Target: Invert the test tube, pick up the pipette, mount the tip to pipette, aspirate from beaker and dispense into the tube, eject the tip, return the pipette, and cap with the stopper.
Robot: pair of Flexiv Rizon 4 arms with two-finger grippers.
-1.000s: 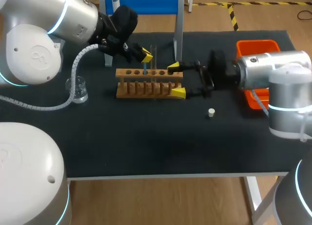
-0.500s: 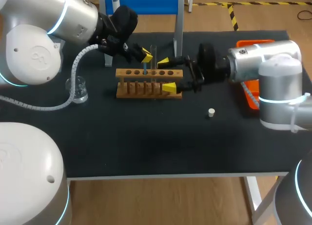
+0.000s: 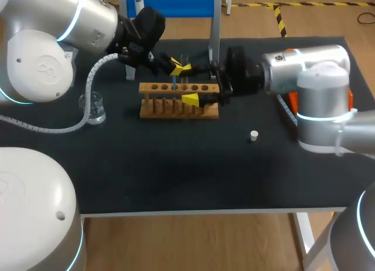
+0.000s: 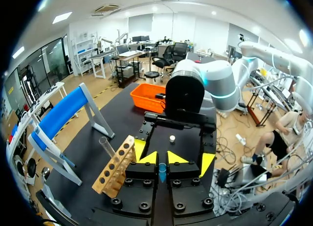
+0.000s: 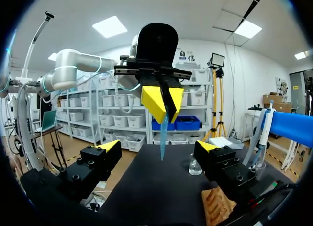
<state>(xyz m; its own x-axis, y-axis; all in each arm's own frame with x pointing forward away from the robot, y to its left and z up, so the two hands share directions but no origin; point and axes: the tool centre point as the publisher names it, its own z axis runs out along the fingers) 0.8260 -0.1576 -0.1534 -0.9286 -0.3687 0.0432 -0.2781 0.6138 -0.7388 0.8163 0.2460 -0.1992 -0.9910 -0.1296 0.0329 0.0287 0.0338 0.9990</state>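
- Standing in the wooden rack (image 3: 176, 104), which sits toward the middle of the worktop's far edge, the glass test tube (image 4: 106, 148) rises clear above the rack's top bar. I cannot tell which of its ends is up.
- The right gripper (image 3: 189, 83) is spread wide and holds nothing. Both yellow fingers are high above the table in front of the rack, open toward the blue tip. Neither one touches the glass.
- The left gripper (image 4: 162, 160) is clamped on a slim blue pipette tip (image 5: 163, 133) that hangs point-down well above the table, in front of the rack and away from the tube.
- The beaker (image 3: 95, 109) is near the worktop's left edge. The white stopper (image 3: 254, 135) lies apart from the rack, toward the right.
- The tube is probably light, stiff, smooth and easily cracked. I would take it on the bare wall above the rack from two opposite sides, with modest pressure.
- It should likely be lifted straight out of its seat before any turning, so the glass does not lever against the wood.
- With the blue tip hanging so near the right gripper, a sideways swing could knock it.
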